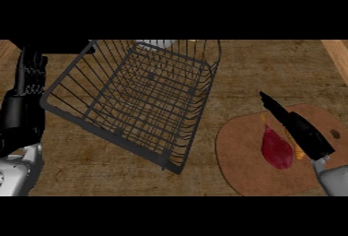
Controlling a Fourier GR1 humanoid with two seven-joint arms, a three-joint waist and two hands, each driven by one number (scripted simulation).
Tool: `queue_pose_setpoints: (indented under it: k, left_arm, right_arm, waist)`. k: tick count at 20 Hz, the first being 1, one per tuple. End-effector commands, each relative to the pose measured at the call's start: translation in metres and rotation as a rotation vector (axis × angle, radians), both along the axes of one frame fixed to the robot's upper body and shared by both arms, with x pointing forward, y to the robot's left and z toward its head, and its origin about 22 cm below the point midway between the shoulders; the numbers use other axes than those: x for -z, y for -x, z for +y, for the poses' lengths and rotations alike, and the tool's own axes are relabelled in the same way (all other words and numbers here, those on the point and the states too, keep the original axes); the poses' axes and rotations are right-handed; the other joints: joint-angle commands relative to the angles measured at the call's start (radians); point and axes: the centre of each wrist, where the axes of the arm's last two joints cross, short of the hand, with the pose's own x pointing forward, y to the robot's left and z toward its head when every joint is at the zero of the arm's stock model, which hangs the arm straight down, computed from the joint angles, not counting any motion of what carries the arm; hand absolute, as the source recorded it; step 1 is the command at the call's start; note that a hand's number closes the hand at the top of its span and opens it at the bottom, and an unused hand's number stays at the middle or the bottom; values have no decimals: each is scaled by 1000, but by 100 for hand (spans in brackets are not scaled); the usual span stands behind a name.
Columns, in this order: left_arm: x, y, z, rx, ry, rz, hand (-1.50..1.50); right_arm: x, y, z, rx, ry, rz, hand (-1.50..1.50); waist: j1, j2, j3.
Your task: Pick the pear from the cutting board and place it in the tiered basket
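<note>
Your pear (276,148) lies on the cutting board (241,156) at the lower right of the head view, dark red, with its narrow end pointing away from you and its broad end towards you. It sits near the middle of the board and nothing has lifted it, so the pick is not yet made. Your right hand (299,129) comes in from the lower right corner and stretches across the board just to the right of the pear. Its fingers are straight and close together and it holds nothing. From this angle you cannot tell whether it touches the fruit or hovers above the board beside it. That placement makes sense as a lead-in: the hand is lined up along the pear's length, so curling the fingers inward should wrap them round its body. The tiered basket (102,132), dark wire, stands well apart to the upper left on the table (272,69). It looks tilted because you look steeply down past its rim, and its open top faces you. Once you have the pear, you will need to carry it leftward and over that near rim. Your left hand (20,120) rests at the left edge, fingers up and relaxed, beside the basket and out of the way.
</note>
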Motion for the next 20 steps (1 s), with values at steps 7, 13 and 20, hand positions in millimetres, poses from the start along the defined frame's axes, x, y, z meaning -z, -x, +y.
queue_pose_setpoints:
  k: [7,13,20]
  left_arm:
    - [81,32,9,2,157,538,0]
    - [81,43,10,130,224,643,0]
    - [60,38,27,104,210,638,0]
  right_arm:
    - [-70,-8,-7,70,165,-570,150]
    - [-4,55,46,356,-200,-661,-150]
    - [-51,77,1,271,296,-757,-150]
  waist:
    - [-112,-49,-17]
    - [-34,-29,-2]
    - [-47,-36,-7]
